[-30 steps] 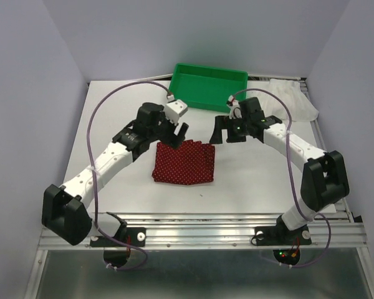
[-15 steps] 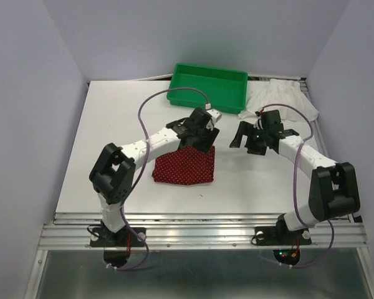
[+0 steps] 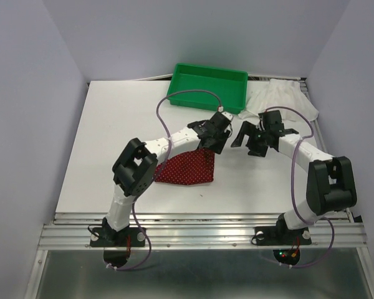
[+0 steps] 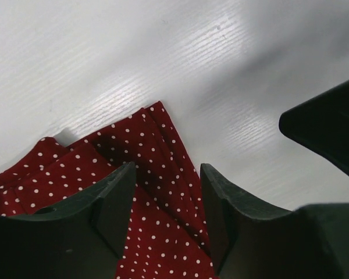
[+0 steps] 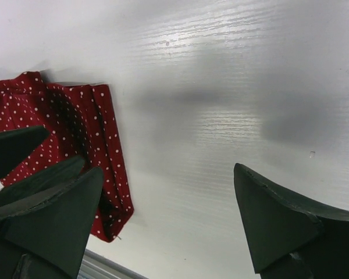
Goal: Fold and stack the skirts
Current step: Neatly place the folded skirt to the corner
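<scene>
The dark red skirt with white dots lies folded on the white table, in front of the arms. My left gripper reaches across to its far right corner. In the left wrist view the left gripper stands open, its fingers either side of the red skirt at that corner, low over the cloth. My right gripper hovers just to the right, wide open and empty over bare table, with the red skirt's edge to its left. The white skirt lies crumpled at the back right.
A green plastic tray stands at the back centre, next to the white skirt. The two grippers are close together near the red skirt's corner. Purple walls enclose the table on three sides, and a metal rail runs along its near edge.
The left arm has swung right, carrying its gripper from the red skirt's far left side to its far right corner, and its jaws have narrowed. The right gripper has shifted slightly right.
</scene>
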Controlling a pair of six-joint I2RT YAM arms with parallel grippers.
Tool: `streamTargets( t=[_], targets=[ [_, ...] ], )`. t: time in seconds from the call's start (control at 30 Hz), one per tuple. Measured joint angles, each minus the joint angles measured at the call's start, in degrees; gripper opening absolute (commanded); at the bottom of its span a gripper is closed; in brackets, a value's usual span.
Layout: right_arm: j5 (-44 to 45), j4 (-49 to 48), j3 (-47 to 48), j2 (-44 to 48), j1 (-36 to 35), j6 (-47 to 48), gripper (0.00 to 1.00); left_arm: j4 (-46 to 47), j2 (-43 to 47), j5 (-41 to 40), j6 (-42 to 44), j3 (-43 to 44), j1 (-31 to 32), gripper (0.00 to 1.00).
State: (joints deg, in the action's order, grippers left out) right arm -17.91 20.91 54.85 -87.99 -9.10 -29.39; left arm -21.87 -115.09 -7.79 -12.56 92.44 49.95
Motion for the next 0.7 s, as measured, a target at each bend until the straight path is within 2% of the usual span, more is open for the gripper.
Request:
streamTargets(
  t=[0.2, 0.4, 0.47, 0.63, 0.67, 0.7],
  targets=[
    [-3.15, -2.25, -0.83, -0.74, 0.37, -1.53, 0.97, -1.84, -5.84, 0.61, -0.87, 1.88, 0.33, 0.59],
    [-6.69, -7.28, -6.29, -0.63, 0.48, -3.54, 0.98, -3.67, -8.68, 1.73, -1.64, 4.15, 0.31, 0.56],
    [-7.23, -8.41, -7.34, -0.63, 0.48, -3.96, 0.98, -3.69, -9.38, 1.68, -1.84, 4.48, 0.33, 0.5],
    [-9.14, -12.2, -10.16, 0.09, 0.48, -5.27, 0.98, -4.35, -10.82, 1.18, -2.32, 5.27, 0.28, 0.4],
    [-9.46, -12.96, -10.75, 0.26, 0.48, -5.42, 0.98, -4.79, -11.26, 0.92, -2.29, 5.92, 0.28, 0.28],
    [-9.66, -13.18, -10.97, 0.33, 0.48, -5.57, 0.98, -5.11, -11.69, 0.48, -2.29, 6.54, 0.31, 0.22]
  ],
)
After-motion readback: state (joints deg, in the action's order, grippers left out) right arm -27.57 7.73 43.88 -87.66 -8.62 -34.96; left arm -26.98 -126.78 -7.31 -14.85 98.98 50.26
